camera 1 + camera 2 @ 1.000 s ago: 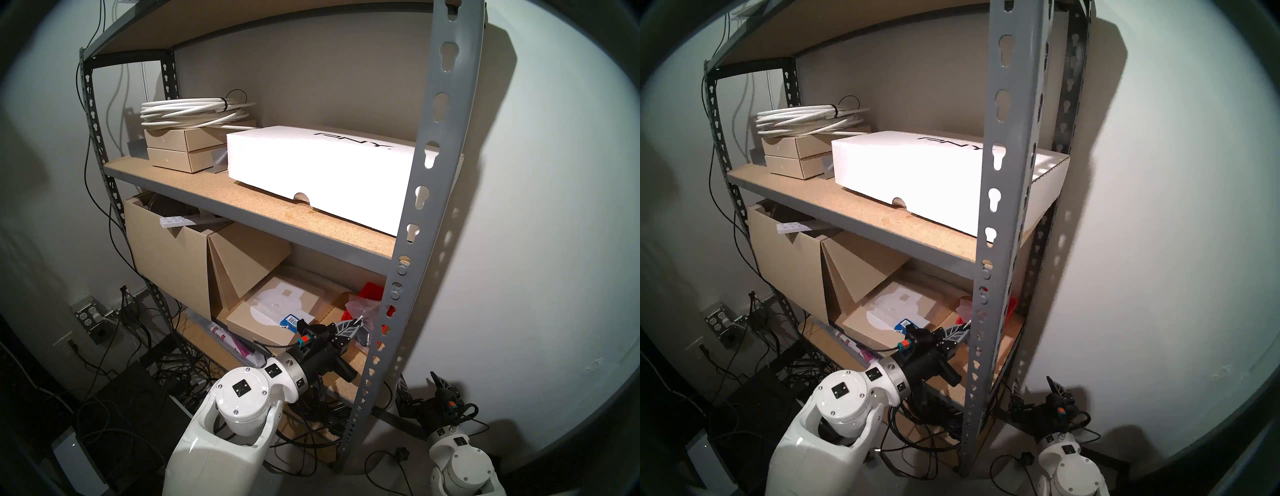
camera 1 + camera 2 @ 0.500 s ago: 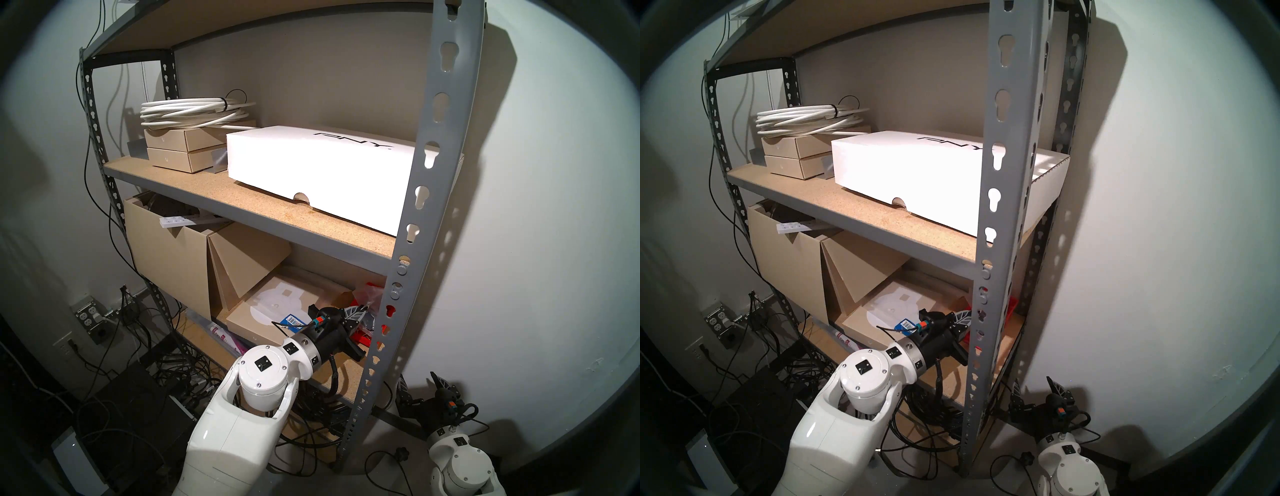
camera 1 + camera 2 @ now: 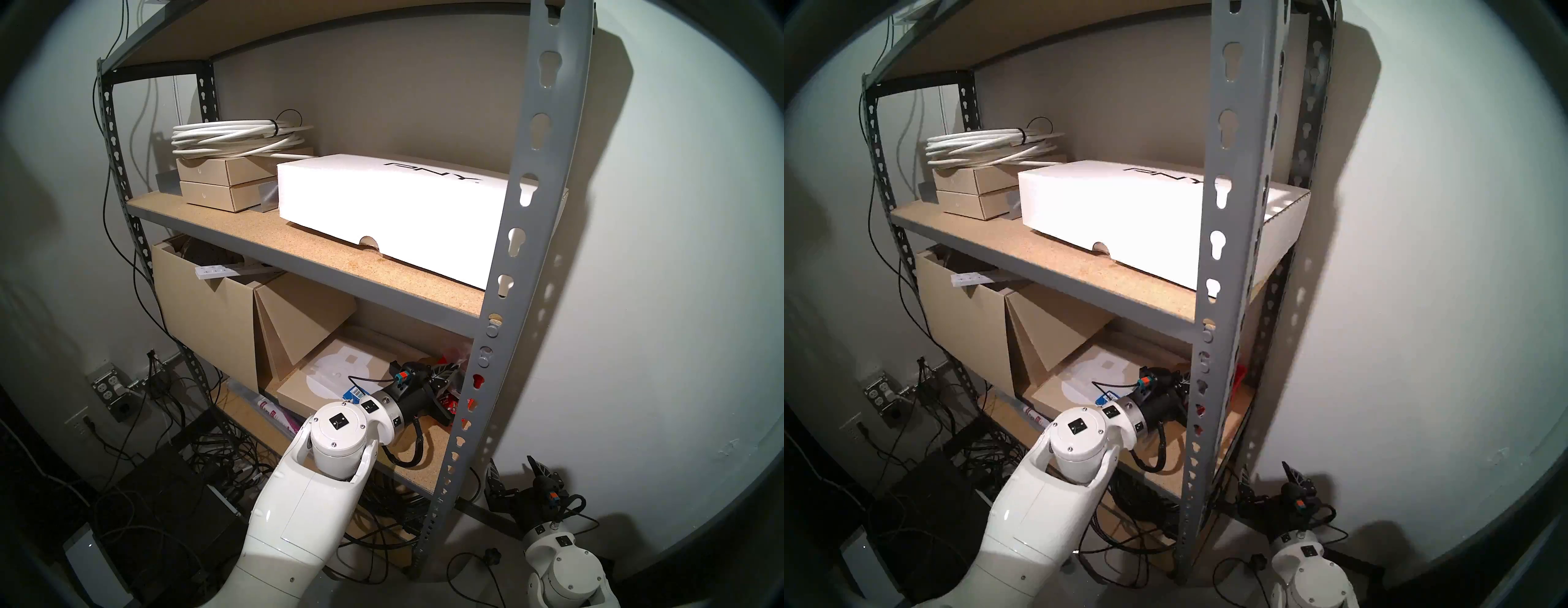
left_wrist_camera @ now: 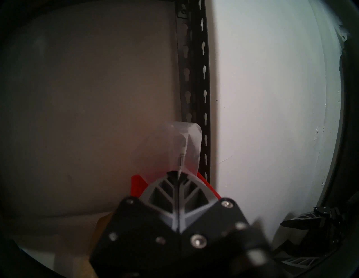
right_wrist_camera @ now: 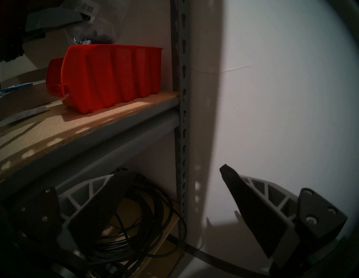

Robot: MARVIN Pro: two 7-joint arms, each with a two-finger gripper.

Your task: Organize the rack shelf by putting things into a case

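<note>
The left end effector (image 4: pixel 177 172) is inside the lower level of the grey rack (image 3: pixel 519 237), near the front right post. Its two fingers (image 4: pixel 167 192) are pressed together and they pinch the edge of a small clear plastic bag (image 4: pixel 183 147). In the left wrist view the bag stands up past the fingertips, in front of the rear post, and a thin white piece shows inside it. The red bin (image 5: pixel 110 75) lies directly under and behind the closed fingers in that view; only its red corners show on both sides of them. In the head views the bin is mostly hidden by the arm and the post, and only small red parts are visible (image 3: pixel 447 401).

The right wrist view shows the bin from the side. It stands on the tan shelf board (image 5: pixel 58 128), at the right end, close to the rear post. Above its rim some clear plastic with dark parts is visible (image 5: pixel 97 35), but I cannot tell if it is inside the bin or hangs over it.

The right end effector (image 5: pixel 174 194) is lower than this shelf, outside the rack on its right side, with its fingers spread wide and nothing between them.

A blue and white barcode card (image 3: pixel 355 392) lies on a flat cardboard box (image 3: pixel 305 386), beside the left wrist.
</note>
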